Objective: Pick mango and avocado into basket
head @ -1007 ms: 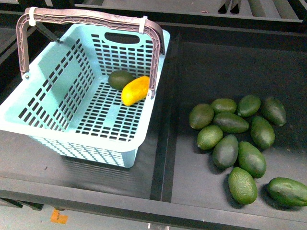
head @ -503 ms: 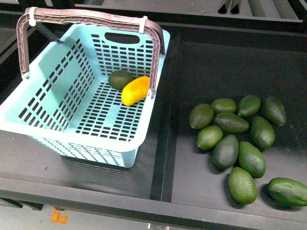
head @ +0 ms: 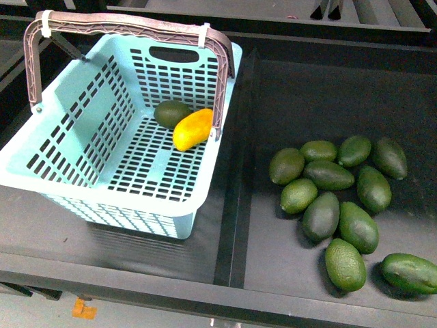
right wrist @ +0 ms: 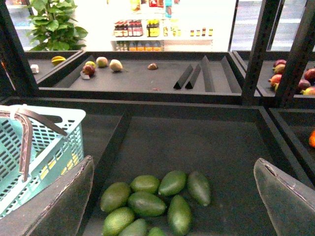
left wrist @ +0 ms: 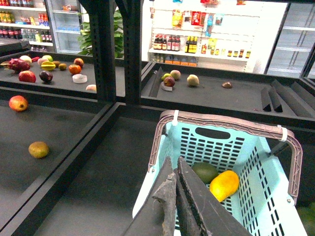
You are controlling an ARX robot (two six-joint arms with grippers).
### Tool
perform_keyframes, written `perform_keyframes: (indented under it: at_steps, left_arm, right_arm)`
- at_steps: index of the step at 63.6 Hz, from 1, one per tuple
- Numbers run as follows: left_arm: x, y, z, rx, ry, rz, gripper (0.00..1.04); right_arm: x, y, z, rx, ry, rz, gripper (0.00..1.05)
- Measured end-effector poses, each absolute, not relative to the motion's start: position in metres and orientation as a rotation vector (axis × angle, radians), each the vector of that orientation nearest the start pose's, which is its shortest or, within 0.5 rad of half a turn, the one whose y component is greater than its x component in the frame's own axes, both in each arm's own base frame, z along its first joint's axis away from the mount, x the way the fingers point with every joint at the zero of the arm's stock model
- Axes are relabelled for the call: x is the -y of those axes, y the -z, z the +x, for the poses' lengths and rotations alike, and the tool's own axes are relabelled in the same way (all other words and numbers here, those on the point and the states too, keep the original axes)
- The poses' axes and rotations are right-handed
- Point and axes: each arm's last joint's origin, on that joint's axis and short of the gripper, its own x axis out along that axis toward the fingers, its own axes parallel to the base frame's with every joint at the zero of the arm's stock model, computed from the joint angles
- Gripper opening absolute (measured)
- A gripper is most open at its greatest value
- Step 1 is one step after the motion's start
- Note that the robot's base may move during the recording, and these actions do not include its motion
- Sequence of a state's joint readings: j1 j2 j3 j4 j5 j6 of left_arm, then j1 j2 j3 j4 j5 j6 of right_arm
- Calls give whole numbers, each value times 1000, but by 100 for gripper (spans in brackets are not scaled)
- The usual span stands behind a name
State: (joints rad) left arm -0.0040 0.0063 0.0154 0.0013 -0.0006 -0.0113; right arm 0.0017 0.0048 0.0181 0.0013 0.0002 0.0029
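Observation:
The light teal basket (head: 82, 123) stands on the left shelf with its brown handle up. Inside it, at the far right corner, the yellow mango (head: 192, 128) leans against a dark green avocado (head: 171, 113); both also show in the left wrist view, mango (left wrist: 224, 185) and avocado (left wrist: 205, 172). My left gripper (left wrist: 173, 162) is shut and empty, held above the basket's near rim (left wrist: 162, 147). My right gripper (right wrist: 174, 169) is open and empty, high over the loose avocados (right wrist: 147, 202). Neither arm shows in the front view.
Several loose avocados (head: 345, 198) lie in the black tray (head: 328, 96) to the right of the basket. A raised black divider (head: 235, 171) separates tray and basket shelf. Other fruit (left wrist: 38, 149) lies on neighbouring shelves, and tall black posts (left wrist: 114, 49) stand behind.

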Motion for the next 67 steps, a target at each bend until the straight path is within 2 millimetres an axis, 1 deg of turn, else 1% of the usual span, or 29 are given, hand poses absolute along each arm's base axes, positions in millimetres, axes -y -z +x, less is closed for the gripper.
perform_keyframes:
  at_steps: [39, 40, 45, 46, 53, 54, 62, 63, 67]
  left_arm:
    - [0, -168, 97, 10, 4, -11, 2]
    - [0, -168, 97, 10, 4, -11, 5]
    - [0, -168, 97, 10, 4, -11, 22]
    - [0, -168, 97, 10, 4, -11, 24]
    - [0, -168, 97, 10, 4, -11, 49]
    - [0, -168, 97, 10, 4, -11, 51]
    - [0, -168, 97, 10, 4, -11, 79]
    - [0, -168, 97, 10, 4, -11, 81]
    - [0, -168, 97, 10, 4, -11, 95]
  right_arm:
    - [0, -169, 97, 14, -2, 3, 96]
    - [0, -169, 97, 15, -2, 3, 96]
    - [0, -169, 97, 14, -2, 3, 96]
    - [0, -169, 97, 14, -2, 3, 96]
    - [0, -169, 97, 14, -2, 3, 96]
    - [0, -169, 97, 14, -2, 3, 96]
    - [0, -169, 97, 14, -2, 3, 96]
    - [0, -169, 97, 14, -2, 3, 96]
    - [0, -169, 97, 15, -2, 3, 96]
